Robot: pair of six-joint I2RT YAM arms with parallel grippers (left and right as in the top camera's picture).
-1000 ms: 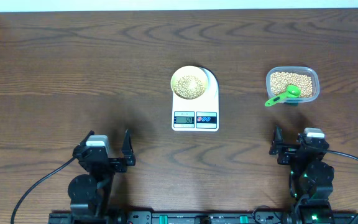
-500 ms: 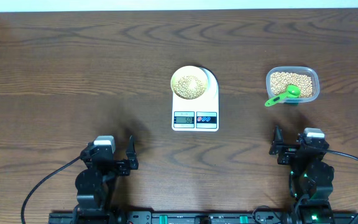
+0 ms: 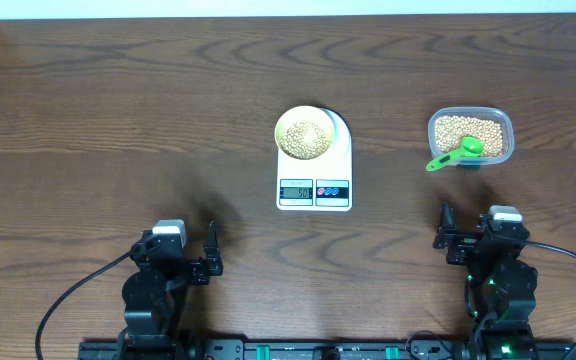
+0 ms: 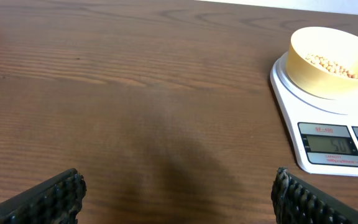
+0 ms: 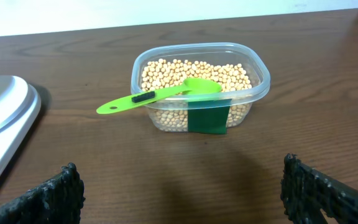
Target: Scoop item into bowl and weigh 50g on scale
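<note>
The pale yellow bowl (image 3: 304, 133) holds tan beans (image 3: 306, 136) and stands on the white scale (image 3: 314, 188); its display reads 50. The bowl (image 4: 333, 62) and scale (image 4: 328, 146) also show at the right of the left wrist view. More beans (image 3: 465, 130) fill a clear tub (image 3: 470, 137) to the right, with a green scoop (image 3: 455, 154) lying across its rim; the tub (image 5: 200, 87) and scoop (image 5: 157, 95) show in the right wrist view. My left gripper (image 3: 180, 250) is open and empty near the front left. My right gripper (image 3: 466, 232) is open and empty, in front of the tub.
A dark wooden table (image 3: 118, 120) carries everything. A green label (image 5: 207, 119) is on the tub's front. The scale's right edge (image 5: 5, 112) shows in the right wrist view.
My left arm has moved down toward the table. The right arm, bowl, scale and tub have not moved.
</note>
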